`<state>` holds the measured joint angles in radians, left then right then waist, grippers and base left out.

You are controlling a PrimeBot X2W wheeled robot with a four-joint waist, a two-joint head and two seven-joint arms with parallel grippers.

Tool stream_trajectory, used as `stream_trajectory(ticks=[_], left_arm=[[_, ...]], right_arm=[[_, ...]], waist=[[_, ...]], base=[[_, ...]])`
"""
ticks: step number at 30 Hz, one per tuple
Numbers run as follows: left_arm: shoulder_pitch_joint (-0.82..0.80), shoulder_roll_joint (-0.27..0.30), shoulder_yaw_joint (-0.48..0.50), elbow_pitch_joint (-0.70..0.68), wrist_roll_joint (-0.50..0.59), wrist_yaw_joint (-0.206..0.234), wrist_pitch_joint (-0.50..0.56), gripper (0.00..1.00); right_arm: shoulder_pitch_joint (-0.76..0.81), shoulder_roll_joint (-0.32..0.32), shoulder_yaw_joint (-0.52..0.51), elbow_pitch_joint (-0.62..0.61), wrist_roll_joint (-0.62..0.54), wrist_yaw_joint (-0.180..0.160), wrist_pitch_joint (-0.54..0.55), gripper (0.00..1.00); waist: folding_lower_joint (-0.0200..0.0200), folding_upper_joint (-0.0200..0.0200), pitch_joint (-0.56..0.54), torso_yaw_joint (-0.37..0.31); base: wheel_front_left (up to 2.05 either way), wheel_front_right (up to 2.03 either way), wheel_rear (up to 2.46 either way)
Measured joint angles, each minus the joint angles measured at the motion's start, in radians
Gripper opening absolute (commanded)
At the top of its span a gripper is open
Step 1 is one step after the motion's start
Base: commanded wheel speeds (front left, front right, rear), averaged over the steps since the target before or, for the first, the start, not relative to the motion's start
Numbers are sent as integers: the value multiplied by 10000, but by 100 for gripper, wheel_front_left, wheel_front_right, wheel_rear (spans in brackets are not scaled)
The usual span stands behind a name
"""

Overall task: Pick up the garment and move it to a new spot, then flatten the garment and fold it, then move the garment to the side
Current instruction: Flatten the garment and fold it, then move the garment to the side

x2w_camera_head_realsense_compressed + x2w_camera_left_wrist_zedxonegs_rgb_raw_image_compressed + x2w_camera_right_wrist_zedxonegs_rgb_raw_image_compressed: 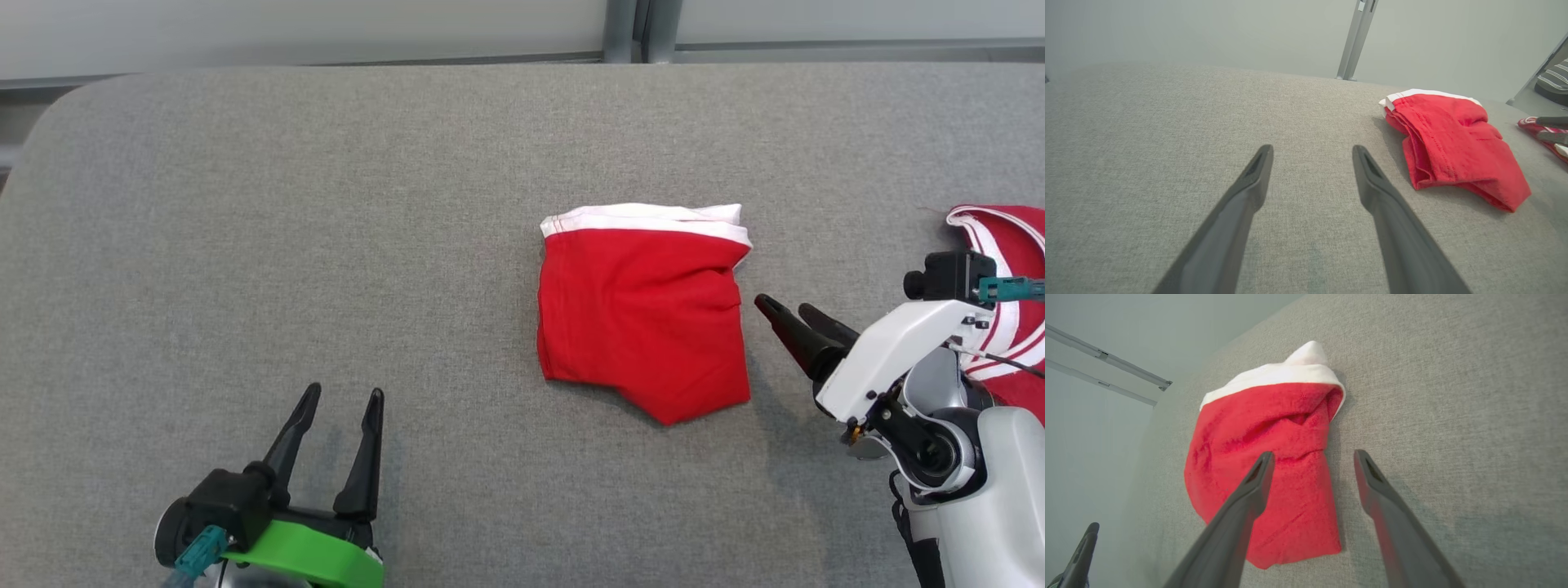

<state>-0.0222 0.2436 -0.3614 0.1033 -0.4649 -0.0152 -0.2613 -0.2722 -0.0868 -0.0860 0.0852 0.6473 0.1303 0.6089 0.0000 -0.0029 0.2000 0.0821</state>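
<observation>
A folded red garment (641,314) with a white waistband lies flat on the grey table (326,204), right of centre; it also shows as the garment (1453,143) in the left wrist view and the garment (1269,457) in the right wrist view. My right gripper (784,309) is open, just off the garment's right edge, fingers pointing left toward it and holding nothing. In its own view the right gripper (1312,457) straddles the cloth's right edge. My left gripper (343,396) stands open at the lower left, well away from the garment, with the left gripper (1312,153) over bare fabric.
A second red garment with white stripes (1008,245) lies at the table's right edge, partly behind my right arm. The table's far edge meets a pale wall with a metal post (637,28). Bare grey surface spreads across the left half.
</observation>
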Motion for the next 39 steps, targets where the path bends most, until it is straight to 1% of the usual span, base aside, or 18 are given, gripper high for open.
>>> stream_trajectory(ticks=[2, 4, 7, 9, 10, 11, 16, 19, 21, 26, 27, 28, 34, 39], left_arm=[[-175, -23, -12, 10, 79, -69, 0, 100], [-360, -65, -19, 67, 127, -171, 0, 100], [-581, -86, 0, 201, 203, -280, 0, 100], [-692, -115, 31, 268, 236, -290, 0, 100], [-719, -134, 42, 282, 255, -291, 0, 100], [-721, -150, 73, 307, 272, -291, 0, 100], [-664, -169, 332, 322, 330, -295, 0, 100], [-481, -146, 410, 184, 336, -284, 0, 100], [-427, -121, 410, 94, 355, -284, 0, 100], [-397, 8, 512, -245, 439, -107, 33, 100], [-397, 8, 512, -245, 439, -107, 33, 100], [-383, 23, 485, -433, 441, -52, 100, 100], [-337, 19, 391, -702, 437, 27, 313, 100], [-348, 0, 355, -821, 437, 151, 403, 100]], right_arm=[[-83, 88, -174, 142, 0, 2, 176, 100], [-413, 173, -221, 456, 301, 0, 416, 100], [-919, 251, 15, 988, 305, 2, 454, 100], [-1215, 293, 174, 1425, 696, 0, 497, 100], [-1337, 303, 282, 1580, 759, 0, 462, 20], [-1465, 318, 428, 1730, 853, 0, 418, 0], [-1776, 359, 1174, 1735, 1549, 0, 307, 0], [-1784, 326, 1488, 1471, 1814, 2, 460, 0], [-1699, 90, 1599, 1317, 1816, 2, 669, 0], [-1540, -685, 1503, 1315, 1538, 2, 1214, 0], [-1540, -685, 1503, 1315, 1538, 2, 1214, 0], [-1604, -974, 1356, 1386, 1404, 2, 1365, 0], [-1656, -1820, 1185, 1225, 1034, 2, 1639, 0], [-2280, -2303, 1547, 1037, 692, 2, 1835, 0]], waist=[[0, 0, 210, 12], [0, 0, 429, 55], [0, 0, 711, 158], [0, 0, 859, 237], [0, 0, 912, 275], [0, 0, 953, 306], [0, 0, 946, 185], [0, 0, 914, -87], [1, 0, 891, -353], [0, 0, 795, -1288], [0, 0, 795, -1288], [0, 0, 750, -1742], [0, 0, 706, -3030], [0, 0, 781, -3824]], base=[[0, 0, 0], [0, 0, 0], [0, 0, 0], [0, 0, 0], [0, 0, 0], [0, 0, 0], [0, 0, 0], [0, 0, 0], [0, 0, 0], [0, 0, 0], [0, 0, 0], [0, 0, 0], [0, 0, 0], [0, 0, 0]])
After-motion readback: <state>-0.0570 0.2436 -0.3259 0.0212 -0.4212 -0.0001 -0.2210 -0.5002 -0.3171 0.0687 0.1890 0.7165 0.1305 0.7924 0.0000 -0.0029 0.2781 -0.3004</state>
